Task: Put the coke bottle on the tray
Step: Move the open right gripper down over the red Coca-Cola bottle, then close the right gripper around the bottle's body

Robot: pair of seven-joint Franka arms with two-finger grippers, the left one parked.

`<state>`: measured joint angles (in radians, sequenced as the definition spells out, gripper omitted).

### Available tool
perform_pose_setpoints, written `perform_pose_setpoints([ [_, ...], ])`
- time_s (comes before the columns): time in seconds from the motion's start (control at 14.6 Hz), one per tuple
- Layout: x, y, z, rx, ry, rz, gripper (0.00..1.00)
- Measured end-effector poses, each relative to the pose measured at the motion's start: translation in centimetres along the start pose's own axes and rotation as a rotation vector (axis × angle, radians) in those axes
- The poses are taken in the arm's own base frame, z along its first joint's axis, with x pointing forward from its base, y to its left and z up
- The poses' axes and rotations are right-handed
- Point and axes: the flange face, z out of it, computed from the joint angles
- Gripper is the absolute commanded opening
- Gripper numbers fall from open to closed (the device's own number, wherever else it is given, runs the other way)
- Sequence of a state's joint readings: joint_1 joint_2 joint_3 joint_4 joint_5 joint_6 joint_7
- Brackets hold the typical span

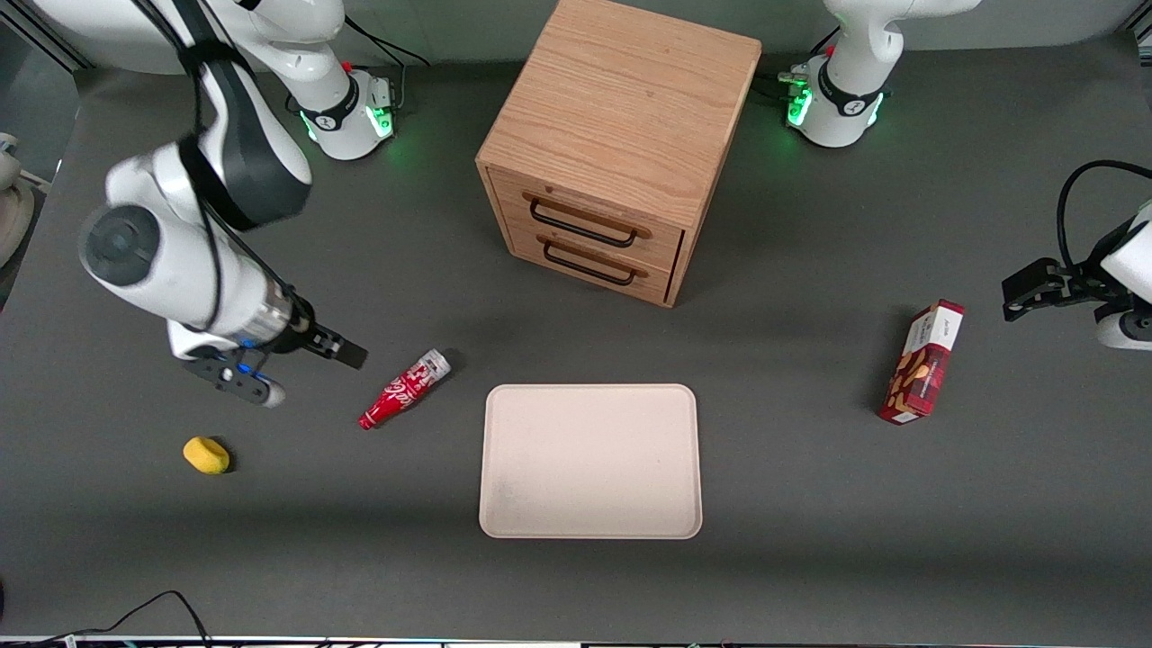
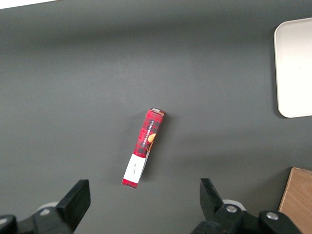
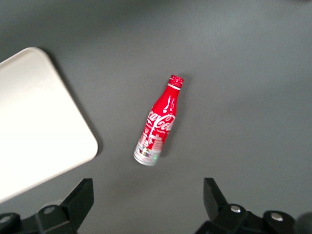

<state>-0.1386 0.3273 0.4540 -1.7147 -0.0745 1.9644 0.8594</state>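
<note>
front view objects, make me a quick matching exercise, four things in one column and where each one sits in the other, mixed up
Things:
1. coke bottle
2. snack box
3. yellow object
4. gripper

Places:
A. toward the parked arm's end of the table
B. lying on the table beside the tray
C. nearest the front camera of the four
D. open, just beside the bottle's silver base end

Pairs: 1-B, 2-A, 3-C, 4-D

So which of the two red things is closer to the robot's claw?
The coke bottle, slim with a silver base, lying beside the open gripper. The red snack box stands toward the parked arm's end of the table.
</note>
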Motion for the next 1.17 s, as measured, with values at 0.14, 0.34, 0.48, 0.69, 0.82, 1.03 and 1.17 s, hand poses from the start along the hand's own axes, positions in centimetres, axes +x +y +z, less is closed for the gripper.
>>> perform_pose_setpoints([
  [0.14, 0.8, -1.0, 4.9, -0.034, -0.002, 0.098, 1.00],
  [0.34, 1.2, -2.2, 12.9, -0.071, 0.004, 0.210, 1.00],
  [0.48, 1.0, -2.3, 17.0, -0.065, -0.013, 0.238, 1.00],
  [0.69, 1.1, -2.0, 20.3, -0.042, -0.027, 0.274, 1.00],
  [0.82, 1.4, -1.5, 21.7, -0.051, -0.038, 0.295, 1.00],
  [1.03, 2.1, -0.6, 22.6, -0.065, -0.042, 0.311, 0.99],
  [1.17, 2.0, -0.6, 22.8, -0.067, -0.044, 0.312, 0.90],
])
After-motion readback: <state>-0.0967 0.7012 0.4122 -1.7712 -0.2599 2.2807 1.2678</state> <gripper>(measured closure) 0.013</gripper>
